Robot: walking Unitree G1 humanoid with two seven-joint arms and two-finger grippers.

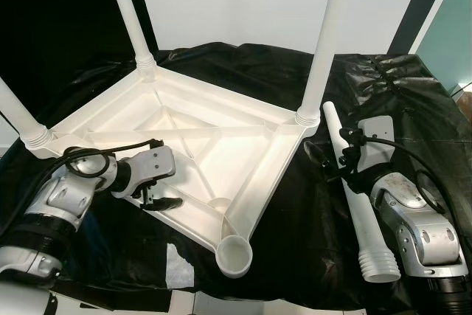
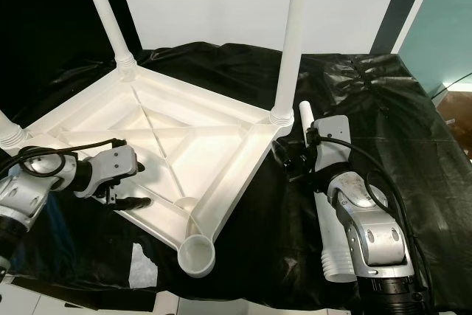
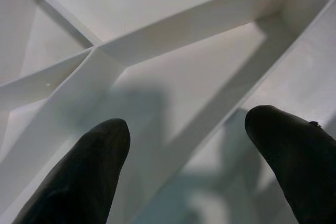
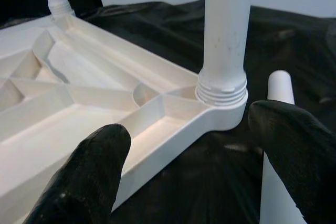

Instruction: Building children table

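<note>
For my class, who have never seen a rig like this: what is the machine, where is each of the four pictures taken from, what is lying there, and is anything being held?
This is a humanoid robot with two silver arms, each ending in two black fingers. The two wide pictures come from cameras on its head, looking down; the two close ones come from cameras on its wrists. On a black plastic sheet lies an upturned white plastic tabletop with three white legs screwed in. Its near corner socket is unfilled. A fourth loose white leg lies on the sheet beside the right arm. The left gripper hovers open over the tabletop's ribs; the right gripper is open near a fitted leg. Nothing is held.
</note>
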